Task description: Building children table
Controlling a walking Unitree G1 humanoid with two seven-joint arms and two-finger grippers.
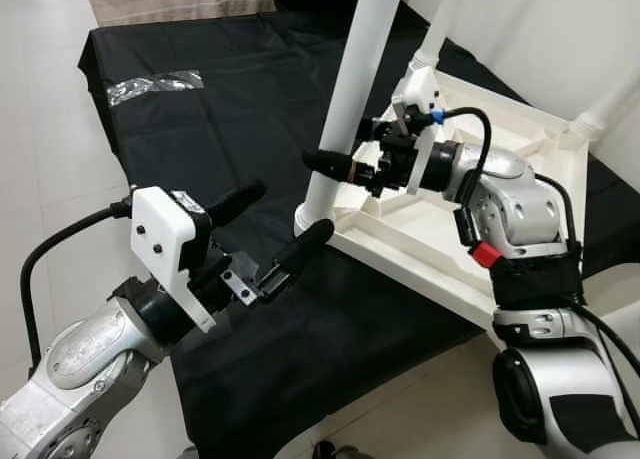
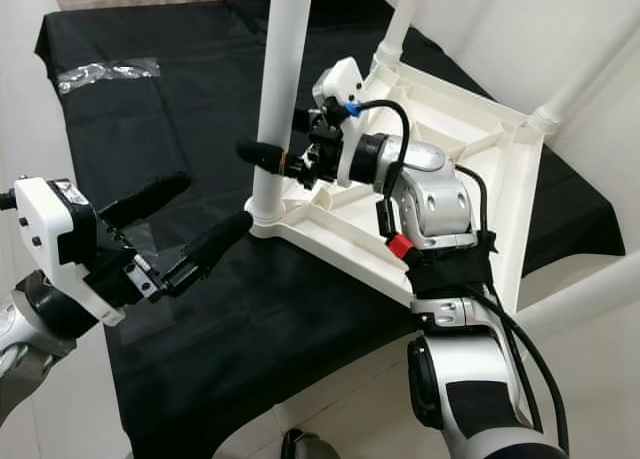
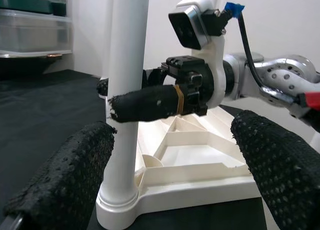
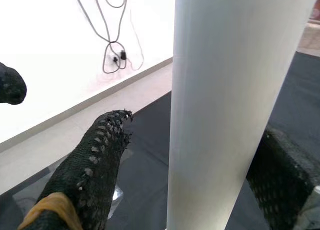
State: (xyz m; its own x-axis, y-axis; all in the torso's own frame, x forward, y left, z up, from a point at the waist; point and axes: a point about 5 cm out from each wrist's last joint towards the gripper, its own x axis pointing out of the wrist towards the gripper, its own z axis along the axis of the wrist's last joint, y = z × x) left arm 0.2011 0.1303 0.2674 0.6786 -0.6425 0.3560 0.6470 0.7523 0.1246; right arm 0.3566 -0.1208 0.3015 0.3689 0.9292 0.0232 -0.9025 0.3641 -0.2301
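Table: the white plastic children's table lies upside down on the black cloth, at about 2 o'clock from the middle of my head view.
Near leg: one white table leg stands straight up in the corner socket nearest my left gripper.
Other legs: more white legs stick up at 1 and 3 o'clock.
Right gripper: my right gripper has its two fingers around the near leg, one on each side; I cannot tell if they squeeze it.
Left gripper: my left gripper is spread wide with nothing in it, at 8 o'clock from the leg's foot.
Tape: a clear shiny strip lies on the cloth at 10 o'clock.
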